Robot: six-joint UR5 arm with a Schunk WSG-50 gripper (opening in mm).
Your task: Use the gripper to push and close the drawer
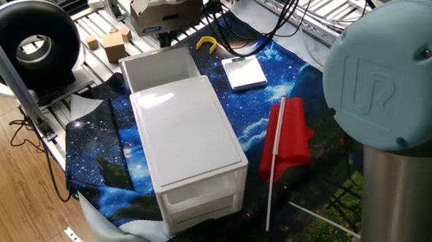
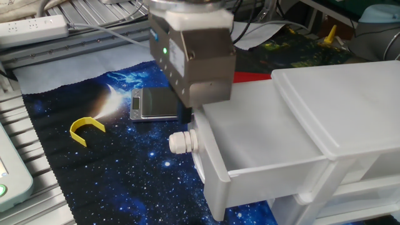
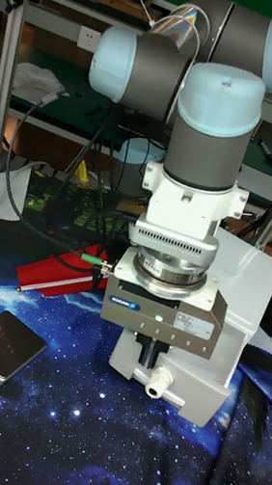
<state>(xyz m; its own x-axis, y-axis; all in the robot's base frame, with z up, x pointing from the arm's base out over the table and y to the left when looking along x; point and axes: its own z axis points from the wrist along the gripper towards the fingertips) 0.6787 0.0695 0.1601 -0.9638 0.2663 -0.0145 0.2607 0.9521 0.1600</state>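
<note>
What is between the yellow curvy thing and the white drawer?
In the other fixed view, starry cloth with a small digital scale on it lies between the yellow hook and the drawer.

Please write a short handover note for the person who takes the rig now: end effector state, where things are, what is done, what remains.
End effector: the boxy grey metal end effector hangs in front of the open drawer; fingers nearly shut.
Things: the white plastic top drawer is pulled out of the small white plastic cabinet; its round white knob sits just below the end effector.
Done: end effector positioned at the drawer front.
Left: push the drawer fully in.
</note>
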